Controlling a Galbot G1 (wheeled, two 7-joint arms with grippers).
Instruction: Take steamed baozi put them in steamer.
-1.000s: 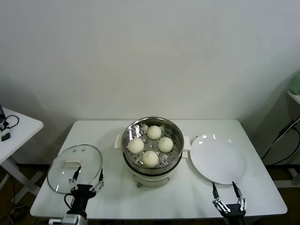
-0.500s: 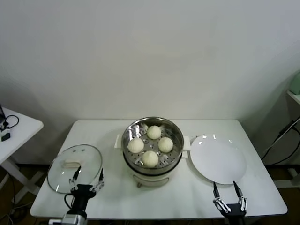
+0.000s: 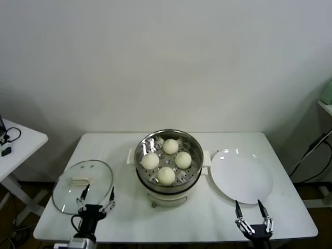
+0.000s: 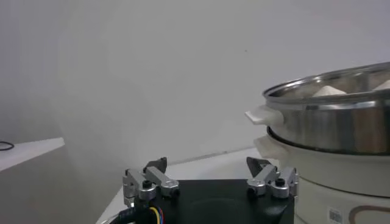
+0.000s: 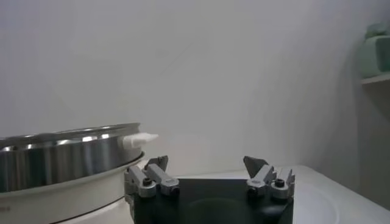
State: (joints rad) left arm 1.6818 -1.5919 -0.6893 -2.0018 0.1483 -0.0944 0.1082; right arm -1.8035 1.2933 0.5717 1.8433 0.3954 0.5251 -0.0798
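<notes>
Several cream-white steamed baozi [image 3: 166, 175] lie on the perforated tray inside the shiny steamer [image 3: 144, 155] at the table's middle. In the left wrist view the steamer [image 4: 341, 122] rises close by, with baozi tops [image 4: 329, 91] just over its rim. My left gripper [image 3: 96, 197] is open and empty at the table's near left edge, in front of the glass lid. At the near right edge, my right gripper [image 3: 249, 211] stands open and empty, just in front of the plate. The right wrist view shows the steamer's side [image 5: 61, 158] off to one side of the jaws.
A glass lid [image 3: 83, 185] lies flat on the table's left part. An empty white plate [image 3: 241, 176] sits right of the steamer. A small white side table [image 3: 15, 145] stands at far left, and a shelf [image 3: 325, 104] at far right.
</notes>
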